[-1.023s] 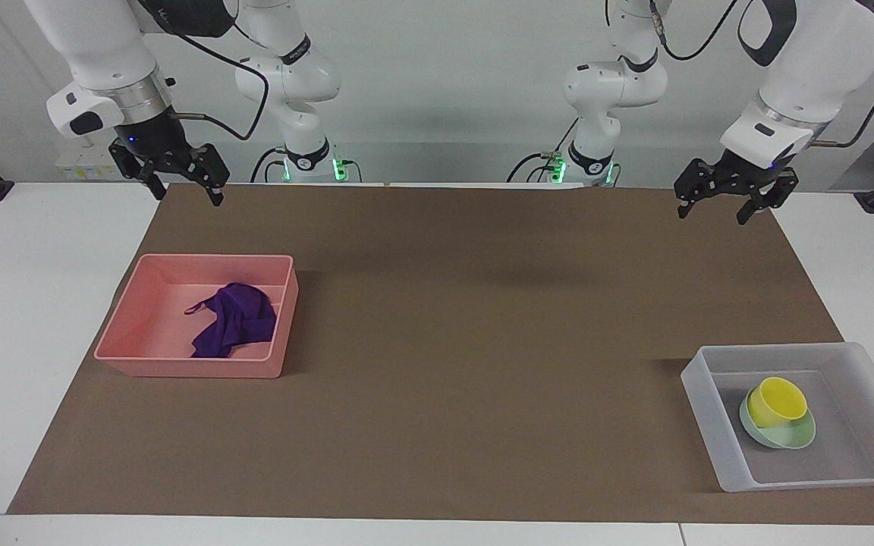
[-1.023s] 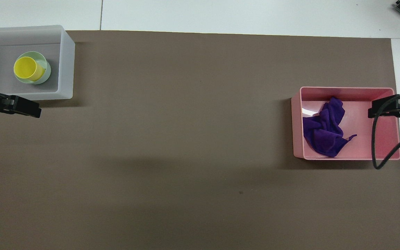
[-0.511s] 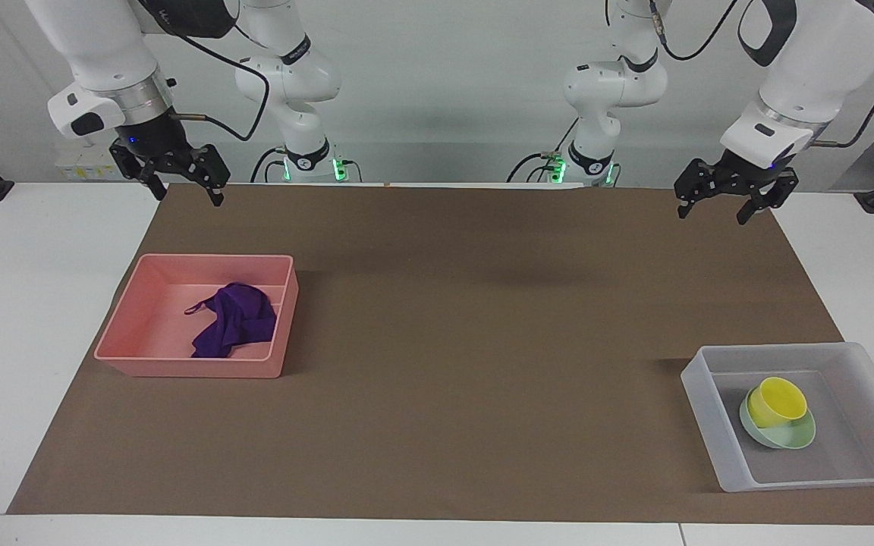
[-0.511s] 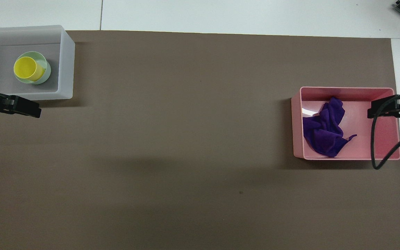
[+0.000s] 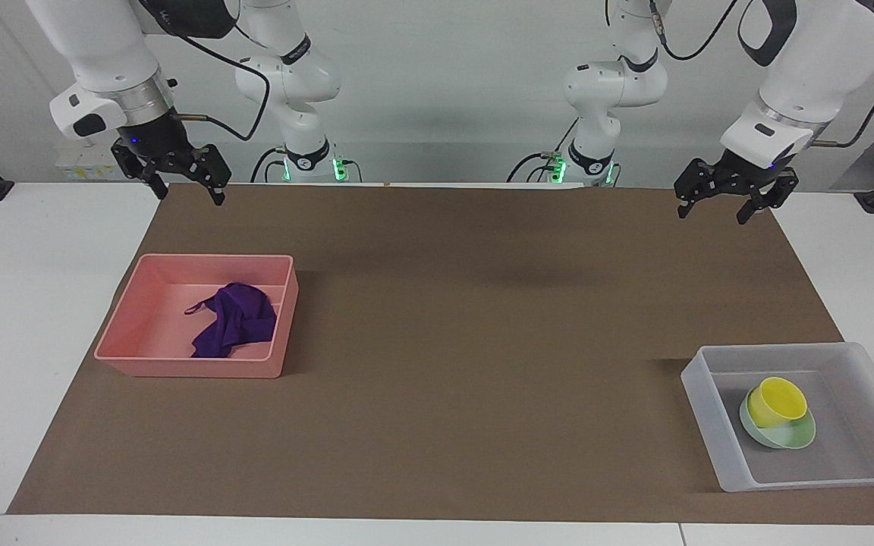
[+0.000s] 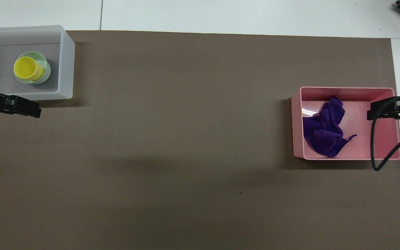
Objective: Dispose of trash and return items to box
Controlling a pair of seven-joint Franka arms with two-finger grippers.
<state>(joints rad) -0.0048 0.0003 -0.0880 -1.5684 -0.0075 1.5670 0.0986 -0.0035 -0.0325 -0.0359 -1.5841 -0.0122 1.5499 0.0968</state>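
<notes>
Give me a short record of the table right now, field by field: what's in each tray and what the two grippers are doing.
pink tray: holds the purple rag
clear tray: holds the green bowl
yellow cup: tilted, in the bowl
left gripper: open, empty, raised over the mat's edge
right gripper: open, empty, raised over the mat's edge
task: looks done

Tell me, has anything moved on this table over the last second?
Hardly anything. The right gripper drifted very slightly toward the middle of the table, up in the air and open. The left gripper kept still, also open. The deep-purple fabric rag stayed in the pink plastic tray, the yellow plastic cup in the mint-green round bowl.
</notes>
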